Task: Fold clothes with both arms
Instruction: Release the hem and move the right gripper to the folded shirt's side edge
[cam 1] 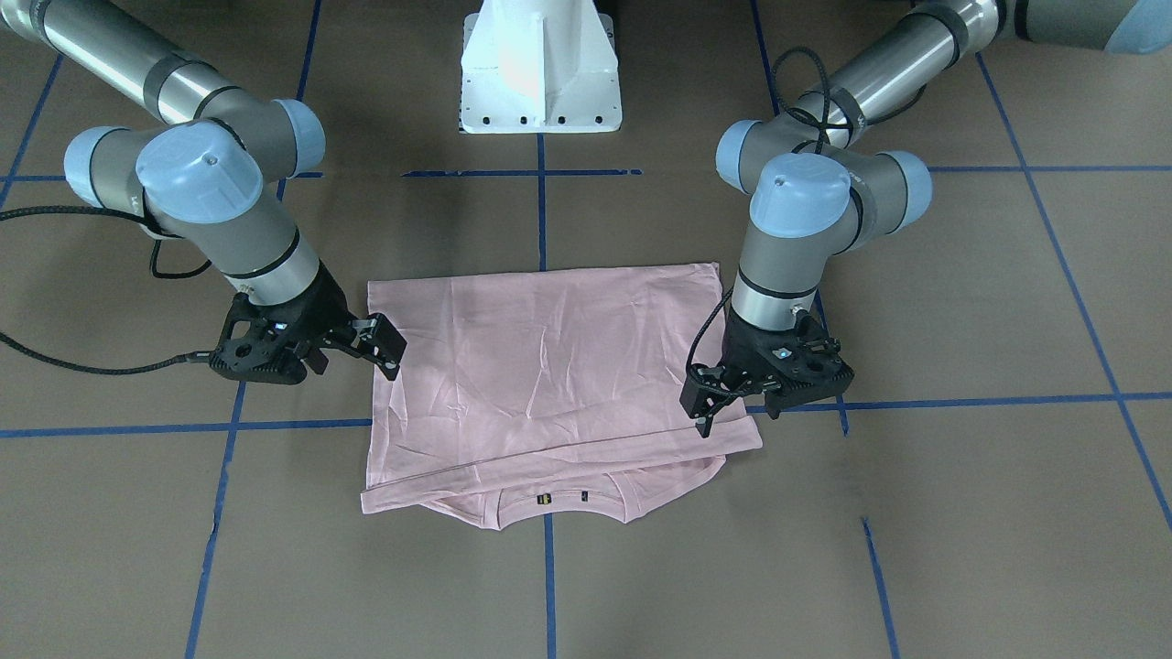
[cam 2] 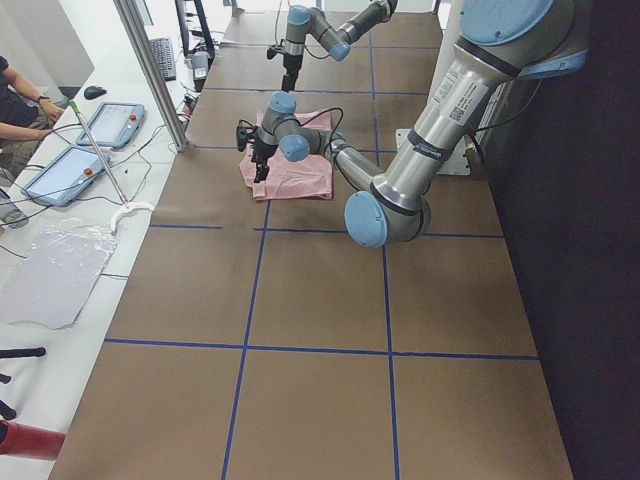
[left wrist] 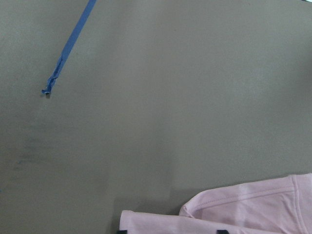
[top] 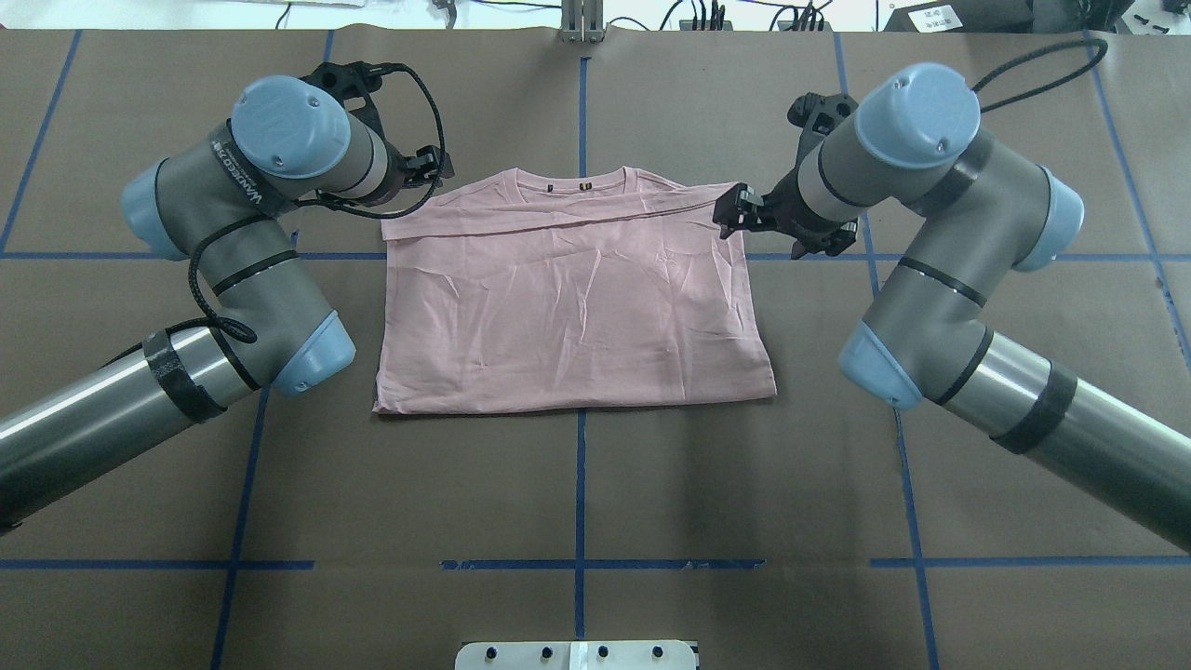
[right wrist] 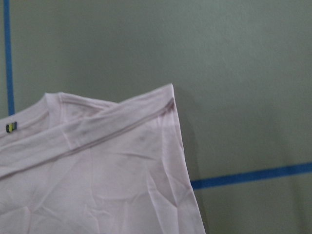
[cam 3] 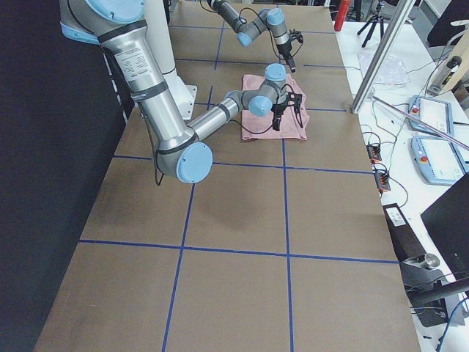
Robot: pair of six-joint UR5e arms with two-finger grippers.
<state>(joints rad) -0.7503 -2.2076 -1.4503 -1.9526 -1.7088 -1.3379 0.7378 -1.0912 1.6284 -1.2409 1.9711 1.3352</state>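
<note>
The pale pink T-shirt [top: 577,298] lies flat on the brown table, folded in half. Its hem edge lies just short of the collar [cam 1: 549,499], which is on the side away from the robot. The cartoon print is hidden. My left gripper [cam 1: 703,407] hovers open just over the shirt's folded hem corner on my left side. In the left wrist view the shirt's corner [left wrist: 243,214] shows at the bottom edge. My right gripper [cam 1: 385,346] is open at the shirt's opposite edge, holding nothing. The right wrist view shows that hem corner [right wrist: 165,97] lying free.
The white pedestal base [cam 1: 540,73] stands behind the shirt on the robot's side. Blue tape lines [top: 582,484] cross the brown table. An operators' desk with tablets [cam 2: 110,125] and a metal post [cam 2: 150,70] run along the table's far side.
</note>
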